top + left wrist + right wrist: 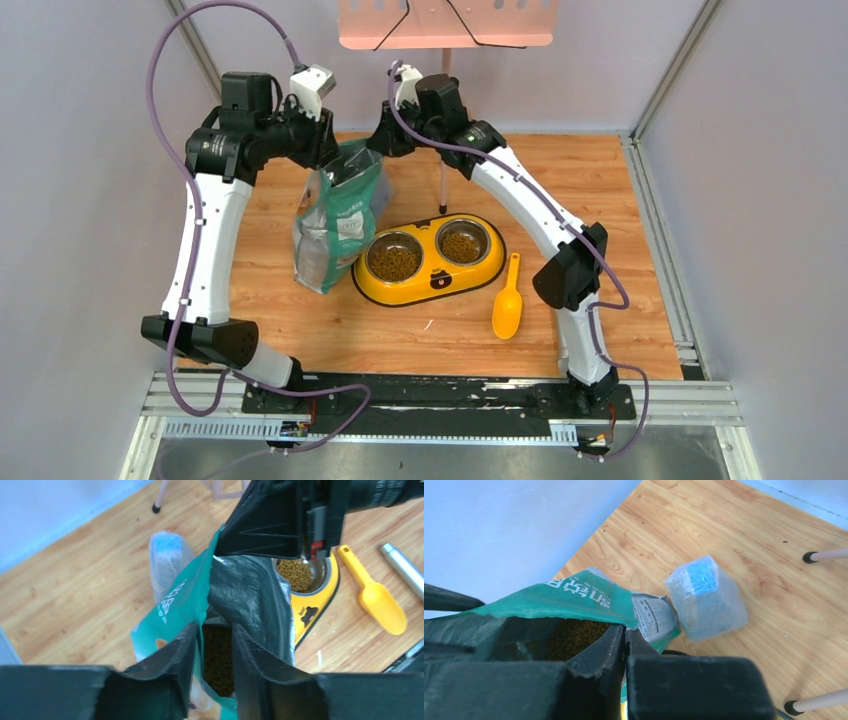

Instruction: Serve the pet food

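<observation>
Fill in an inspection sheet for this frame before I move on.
Surface: wooden tabletop, no spill seen.
Job's things: small brown kibble in both sides of the yellow double feeder; more inside the open green-and-white bag.
Clutter: orange-yellow plastic scoop right of the feeder; clear-wrapped blue packet behind the bag; silver metal cylinder.
Grippers: right gripper shut on the bag's rim; left gripper open over its mouth.
Cables: purple cables looping along both arms.
Surroundings: grey walls, pink board at the back.

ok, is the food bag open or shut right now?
Open. The bag has its mouth gaping, and kibble shows inside it in both wrist views. The right claw pinches the rim.
</observation>
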Available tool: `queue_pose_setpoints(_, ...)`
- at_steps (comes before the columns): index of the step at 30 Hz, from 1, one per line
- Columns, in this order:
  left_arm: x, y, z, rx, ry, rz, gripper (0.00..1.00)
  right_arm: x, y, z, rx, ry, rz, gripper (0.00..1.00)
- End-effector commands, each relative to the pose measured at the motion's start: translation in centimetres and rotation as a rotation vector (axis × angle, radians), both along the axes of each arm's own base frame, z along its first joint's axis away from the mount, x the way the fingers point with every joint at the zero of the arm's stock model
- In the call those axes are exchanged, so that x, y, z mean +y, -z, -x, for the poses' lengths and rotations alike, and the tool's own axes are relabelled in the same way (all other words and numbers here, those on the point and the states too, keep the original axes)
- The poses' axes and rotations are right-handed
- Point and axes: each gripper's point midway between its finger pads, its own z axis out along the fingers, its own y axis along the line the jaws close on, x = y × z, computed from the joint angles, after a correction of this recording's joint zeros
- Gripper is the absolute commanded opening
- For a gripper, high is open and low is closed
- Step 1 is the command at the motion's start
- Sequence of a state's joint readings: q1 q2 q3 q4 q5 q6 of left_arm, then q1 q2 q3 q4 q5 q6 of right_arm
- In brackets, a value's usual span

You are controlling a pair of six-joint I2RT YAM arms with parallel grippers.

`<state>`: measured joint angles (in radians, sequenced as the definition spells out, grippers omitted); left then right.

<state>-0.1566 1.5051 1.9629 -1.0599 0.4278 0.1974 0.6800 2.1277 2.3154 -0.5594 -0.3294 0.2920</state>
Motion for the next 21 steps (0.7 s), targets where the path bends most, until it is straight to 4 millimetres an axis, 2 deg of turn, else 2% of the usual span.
queue_pose_setpoints(1,-0.2,-5.7,2.3,-0.185,0.016,0.059,0.5,0.2,-1.9,-2.1,-0.082,0.142,-0.017,0.0)
queue_pose_setpoints(2,0.1,-6.3,2.6,-0.212,0.006,0.051,0.62,0.3,-2.0,-2.1,-0.08,0.146,-0.019,0.0)
queue_pose_setpoints(3,0.9,-7.7,3.8,-0.272,-0.015,0.036,0.76,0.3,-2.1,-2.0,-0.08,0.15,-0.021,0.0)
queue_pose_setpoints(4,1.3,-7.9,4.2,-0.299,-0.029,0.026,0.81,0.2,-2.1,-2.1,-0.081,0.157,-0.022,0.0)
queue_pose_setpoints(5,2.1,-9.2,5.9,-0.367,-0.049,0.008,0.86,0.3,-2.2,-2.1,-0.08,0.161,-0.023,0.0)
queue_pose_setpoints(6,2.4,-8.4,6.2,-0.375,-0.053,-0.005,0.88,0.3,-2.3,-2.0,-0.081,0.165,-0.026,0.0)
queue_pose_setpoints(7,3.0,-9.2,8.2,-0.434,-0.058,-0.023,0.89,0.3,-2.6,-2.1,-0.083,0.172,-0.031,0.0)
queue_pose_setpoints(8,3.2,-7.6,8.4,-0.412,-0.057,-0.042,0.89,0.2,-2.9,-2.1,-0.088,0.18,-0.035,0.0)
queue_pose_setpoints(9,3.7,-7.5,9.9,-0.434,-0.058,-0.061,0.9,0.3,-3.2,-2.2,-0.094,0.183,-0.041,0.0)
queue_pose_setpoints(11,3.9,-4.3,11.0,-0.366,-0.035,-0.095,0.89,0.4,-3.6,-2.2,-0.103,0.185,-0.05,0.0)
queue_pose_setpoints(15,3.2,-1.5,12.6,-0.319,0.046,-0.106,0.85,0.4,-3.9,-2.2,-0.106,0.193,-0.057,0.0)
queue_pose_setpoints(16,3.0,-1.3,12.7,-0.316,0.057,-0.105,0.83,0.4,-4.0,-2.3,-0.107,0.196,-0.058,0.0)
queue_pose_setpoints(17,2.8,-0.7,12.6,-0.304,0.072,-0.108,0.74,0.5,-3.9,-2.2,-0.105,0.194,-0.057,0.0)
queue_pose_setpoints(19,2.8,0.3,12.2,-0.284,0.084,-0.127,0.68,0.5,-4.0,-2.1,-0.106,0.191,-0.059,0.0)
queue_pose_setpoints(21,2.9,0.7,11.5,-0.28,0.079,-0.143,0.71,0.5,-3.9,-2.1,-0.106,0.187,-0.058,0.0)
